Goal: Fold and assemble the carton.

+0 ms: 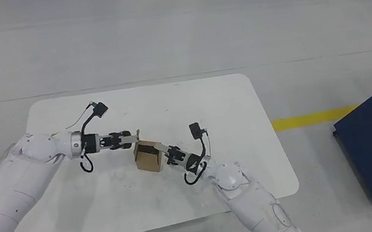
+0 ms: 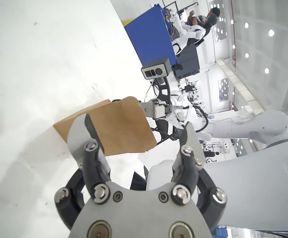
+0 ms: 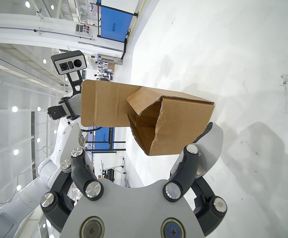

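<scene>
I am finding the carton [image 1: 149,155] sitting near the middle of the surface [image 1: 228,110], between my two pincers; whether it is resting there or hanging just above I cannot tell. Its body is standing opened into a square tube, so I am judging the erecting as done. The end facing my right pincer [image 3: 145,128] is gaping: a short flap [image 3: 140,102] is leaning partly inward and a long flap [image 3: 101,103] is sticking straight out, neither one closed. Folding and tucking these is looking like the work left. My right pincer is standing spread wide, gripping nothing, the carton just ahead of it. My left pincer [image 2: 137,133] is likewise spread, one finger [image 2: 77,135] lying against a carton panel. Every surface edge is lying well apart from the carton, leaving open room on all sides.
</scene>
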